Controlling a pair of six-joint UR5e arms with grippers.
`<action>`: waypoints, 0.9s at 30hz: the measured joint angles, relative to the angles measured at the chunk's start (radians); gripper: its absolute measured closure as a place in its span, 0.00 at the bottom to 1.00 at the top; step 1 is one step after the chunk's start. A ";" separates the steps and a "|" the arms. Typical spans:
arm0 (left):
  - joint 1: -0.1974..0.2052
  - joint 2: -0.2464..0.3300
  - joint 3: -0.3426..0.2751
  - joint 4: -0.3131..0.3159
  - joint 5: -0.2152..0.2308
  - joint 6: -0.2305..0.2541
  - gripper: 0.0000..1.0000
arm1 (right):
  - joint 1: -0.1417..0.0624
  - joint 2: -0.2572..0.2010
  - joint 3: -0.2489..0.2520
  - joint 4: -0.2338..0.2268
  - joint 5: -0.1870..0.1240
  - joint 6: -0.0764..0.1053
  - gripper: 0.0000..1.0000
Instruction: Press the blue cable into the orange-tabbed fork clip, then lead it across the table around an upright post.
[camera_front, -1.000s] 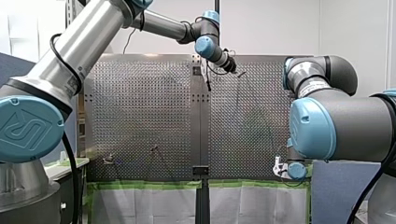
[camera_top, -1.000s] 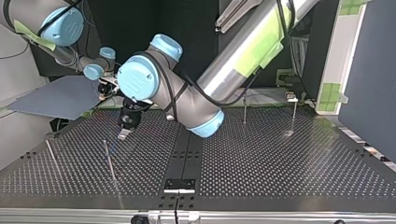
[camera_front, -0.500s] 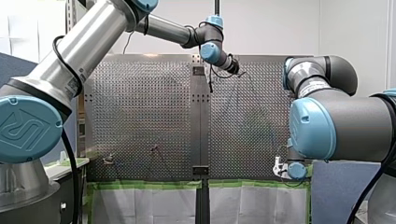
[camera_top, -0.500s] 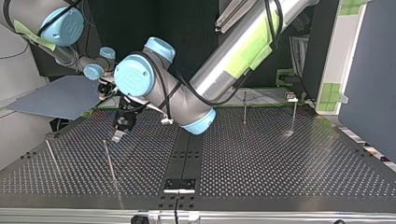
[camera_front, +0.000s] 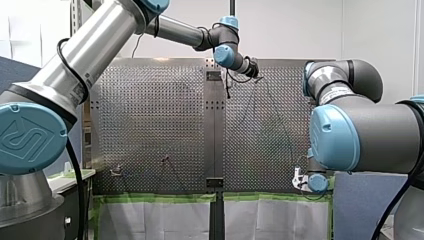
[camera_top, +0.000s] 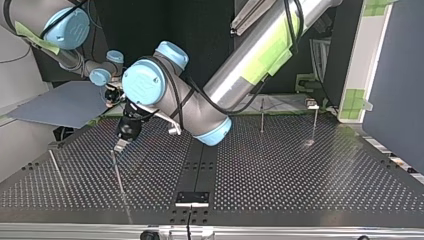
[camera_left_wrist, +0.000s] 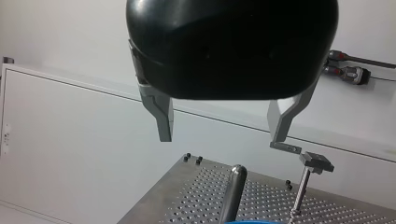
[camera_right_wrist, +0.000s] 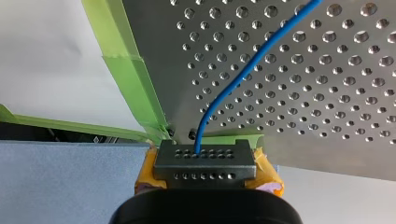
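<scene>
Your left gripper (camera_left_wrist: 222, 141) hovering just above upright post (camera_left_wrist: 233, 191), fingers spread; your right gripper (camera_right_wrist: 205, 165) clenching blue cable (camera_right_wrist: 224, 93) well apart from post

- We read a single mark: the stylised UR logo (camera_front: 28, 139), embossed on the blue joint cap (camera_front: 50, 120) of my left arm (camera_front: 85, 50), at the front view's 9 o'clock.

Site: robotics lab, test cell. What tells you so: your left arm (camera_front: 85, 55) and right arm (camera_front: 360, 130), both industrial, at a perforated steel table (camera_top: 300, 170). Thin posts (camera_top: 262, 115) stand in its holes. Green tape (camera_right_wrist: 135, 88) edges it beside your right jaws. Bare white wall (camera_left_wrist: 70, 42) ahead of your left jaws. Grey-blue screen (camera_top: 60, 105) alongside.
</scene>
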 joint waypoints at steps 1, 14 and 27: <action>0.000 0.000 0.000 0.000 0.000 0.000 0.00 | -0.001 0.000 0.000 0.000 0.000 0.000 1.00; 0.001 0.000 0.000 -0.014 -0.009 -0.005 0.00 | -0.003 0.000 0.000 0.000 -0.003 0.000 1.00; -0.001 0.001 0.000 -0.085 -0.093 -0.018 0.00 | -0.003 0.000 0.000 0.003 -0.003 0.000 1.00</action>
